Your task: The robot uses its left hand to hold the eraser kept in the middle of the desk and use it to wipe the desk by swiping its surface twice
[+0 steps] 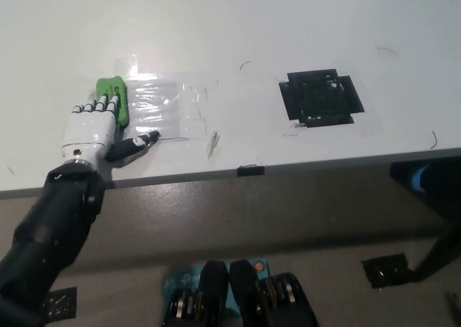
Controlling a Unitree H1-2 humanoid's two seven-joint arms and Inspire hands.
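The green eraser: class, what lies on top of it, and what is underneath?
The white left hand lies over the green eraser, pressing it onto the clear taped film. The eraser's underside is hidden.

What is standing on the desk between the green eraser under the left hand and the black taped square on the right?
Nothing visible stands there. The left hand presses the green eraser at the left end of the clear plastic sheet. From there to the black taped square the white desk carries only flat tape and faint marks. The right hand is not in view.
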